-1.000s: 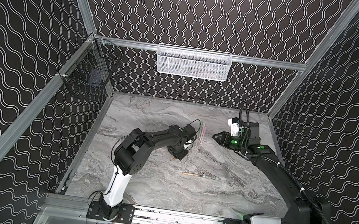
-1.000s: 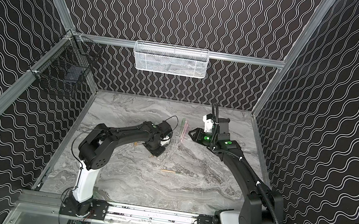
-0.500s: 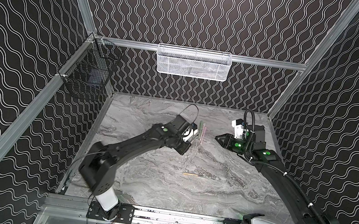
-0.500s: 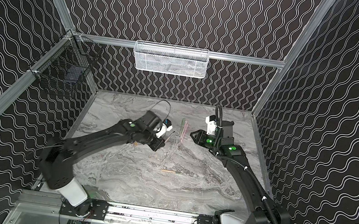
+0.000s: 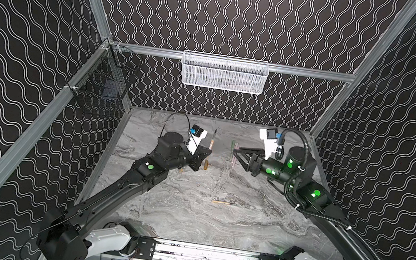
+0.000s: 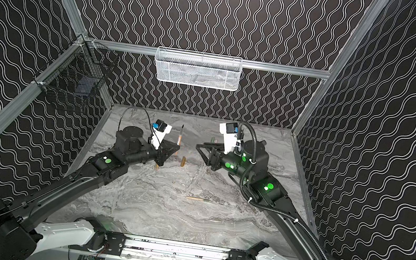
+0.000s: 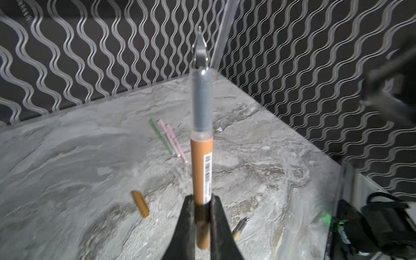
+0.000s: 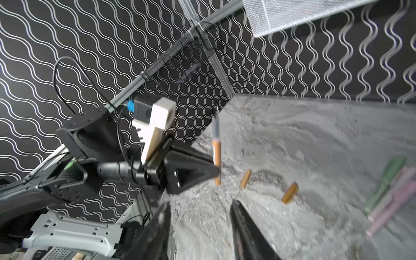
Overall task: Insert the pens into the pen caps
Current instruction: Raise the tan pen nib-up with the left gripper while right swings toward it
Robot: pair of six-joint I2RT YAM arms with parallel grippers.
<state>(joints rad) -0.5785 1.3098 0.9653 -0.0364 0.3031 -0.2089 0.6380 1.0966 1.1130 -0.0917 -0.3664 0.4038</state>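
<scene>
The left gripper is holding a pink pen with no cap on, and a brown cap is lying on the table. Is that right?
Almost. The pen in the left gripper is brown, not pink, as the left wrist view shows. It has no cap on, and a brown cap is lying on the table.

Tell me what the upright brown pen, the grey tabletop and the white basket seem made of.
Pen: likely plastic, smooth matte tan barrel with a printed barcode label and clear collar.
Tabletop: grey veined marble look, stone or printed laminate, cannot tell which.
Basket: probably white-coated metal, a fine see-through mesh.
</scene>
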